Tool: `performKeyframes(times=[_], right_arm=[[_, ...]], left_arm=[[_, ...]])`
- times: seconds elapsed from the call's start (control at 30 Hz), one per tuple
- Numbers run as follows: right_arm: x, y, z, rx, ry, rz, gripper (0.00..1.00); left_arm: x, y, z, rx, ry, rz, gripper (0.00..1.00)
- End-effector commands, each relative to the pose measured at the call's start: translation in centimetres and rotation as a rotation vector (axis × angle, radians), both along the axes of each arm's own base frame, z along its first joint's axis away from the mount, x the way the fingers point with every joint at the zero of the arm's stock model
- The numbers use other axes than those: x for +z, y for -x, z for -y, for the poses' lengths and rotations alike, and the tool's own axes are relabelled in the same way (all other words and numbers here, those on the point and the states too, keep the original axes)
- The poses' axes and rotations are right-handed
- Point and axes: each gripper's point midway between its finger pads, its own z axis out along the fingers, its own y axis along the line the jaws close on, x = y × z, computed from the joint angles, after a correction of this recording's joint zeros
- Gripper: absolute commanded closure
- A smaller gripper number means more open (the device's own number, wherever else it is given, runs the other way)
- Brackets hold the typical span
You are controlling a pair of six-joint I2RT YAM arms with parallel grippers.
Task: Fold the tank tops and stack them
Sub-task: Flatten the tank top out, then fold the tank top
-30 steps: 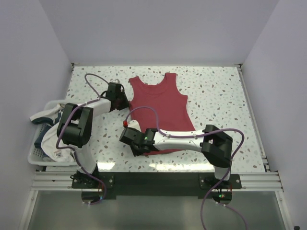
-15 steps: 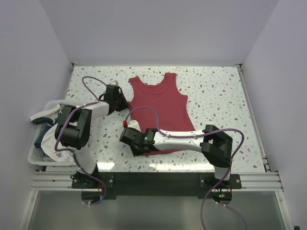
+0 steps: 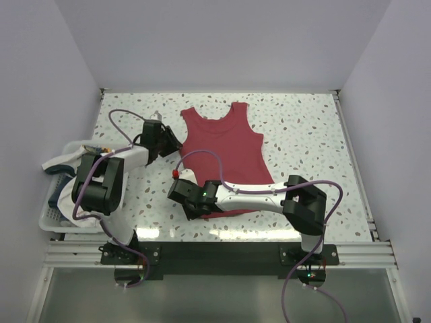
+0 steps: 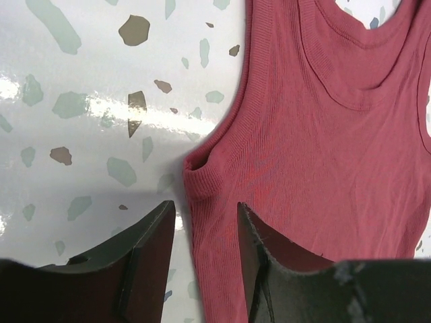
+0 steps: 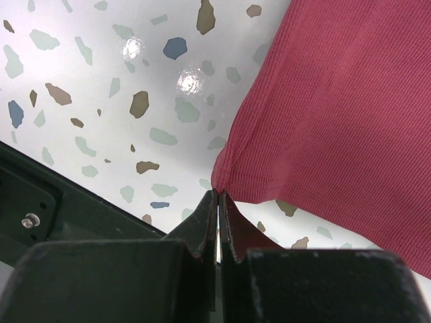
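Note:
The dark red tank top (image 3: 225, 151) lies flat on the speckled table, neck toward the far side. My left gripper (image 3: 172, 139) is open at its left side; in the left wrist view the left gripper (image 4: 205, 207) has its jaws on either side of the side seam just below the armhole of the red top (image 4: 323, 134). My right gripper (image 3: 200, 209) is at the near left hem corner; in the right wrist view the right gripper (image 5: 219, 193) is shut on that corner of the red top (image 5: 337, 101). The white tank top (image 3: 70, 192) with navy trim lies bunched at the left.
The white top sits in a white basket (image 3: 50, 217) hanging over the table's left edge. The black rail (image 5: 40, 202) of the near table edge is close behind my right gripper. Purple cables loop over both arms.
My left arm has shifted a little left and toward the near side, its gripper still at the red top's armhole. The right arm and the red top have not moved.

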Motion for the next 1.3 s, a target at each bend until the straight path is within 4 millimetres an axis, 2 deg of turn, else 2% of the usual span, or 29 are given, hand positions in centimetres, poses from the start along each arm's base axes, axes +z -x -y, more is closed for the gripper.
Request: performKeyframes(times=[0.0, 0.07, 0.13, 0.3, 0.43, 0.47, 0.57, 0.77, 0.8, 0.93, 1.1, 1.13, 1.2, 1.23, 1.27], right_arm=[[0.7, -0.3, -0.4, -0.012, -0.026, 0.005, 1.0], [0.8, -0.3, -0.5, -0.012, -0.023, 0.008, 1.0], [0.9, -0.4, -0.5, -0.012, -0.024, 0.009, 1.0], [1.0, -0.4, -0.6, -0.009, -0.025, 0.012, 1.0], [0.9, -0.1, -1.0, 0.004, -0.035, -0.001, 1.0], [0.9, 0.0, -1.2, 0.008, -0.042, -0.006, 1.0], [0.9, 0.7, -2.0, 0.03, -0.056, -0.027, 1.0], [0.8, 2.0, -4.9, 0.082, -0.096, -0.078, 1.0], [0.8, 2.0, -5.1, 0.086, -0.098, -0.08, 1.0], [2.2, 2.0, -6.4, 0.102, -0.144, -0.084, 1.0], [4.1, 0.9, -6.4, 0.089, -0.208, -0.109, 1.0], [3.6, 0.7, -5.8, 0.08, -0.207, -0.119, 1.0], [4.6, -0.3, -5.2, 0.053, -0.244, -0.119, 1.0], [3.9, -0.5, -4.4, 0.043, -0.23, -0.122, 1.0], [4.2, -1.1, -4.1, 0.027, -0.244, -0.115, 1.0]], left_arm=[[0.8, -1.5, 0.3, 0.0, 0.029, 0.046, 0.53], [0.5, -1.9, 0.3, 0.004, 0.026, 0.04, 0.56], [-0.7, -1.9, 0.2, 0.011, 0.014, 0.002, 0.58], [-1.6, -2.1, 0.0, 0.019, 0.003, -0.013, 0.67], [-1.8, -2.2, -0.2, 0.034, -0.006, -0.028, 0.84], [-1.8, -2.1, -0.4, 0.042, -0.014, -0.032, 0.92], [-1.3, -2.1, -1.4, 0.085, -0.049, -0.028, 0.99], [0.9, -2.5, -3.9, 0.192, -0.113, 0.002, 1.0], [0.8, -2.2, -4.3, 0.199, -0.13, -0.02, 1.0], [2.0, -2.4, -5.3, 0.231, -0.162, -0.023, 1.0], [2.9, -3.1, -4.9, 0.221, -0.161, -0.028, 1.0], [3.4, -3.4, -4.8, 0.216, -0.153, -0.019, 1.0], [3.7, -3.6, -4.2, 0.196, -0.141, -0.013, 1.0], [4.1, -4.0, -3.8, 0.186, -0.139, -0.002, 1.0], [4.0, -4.0, -3.2, 0.171, -0.147, -0.004, 1.0]])
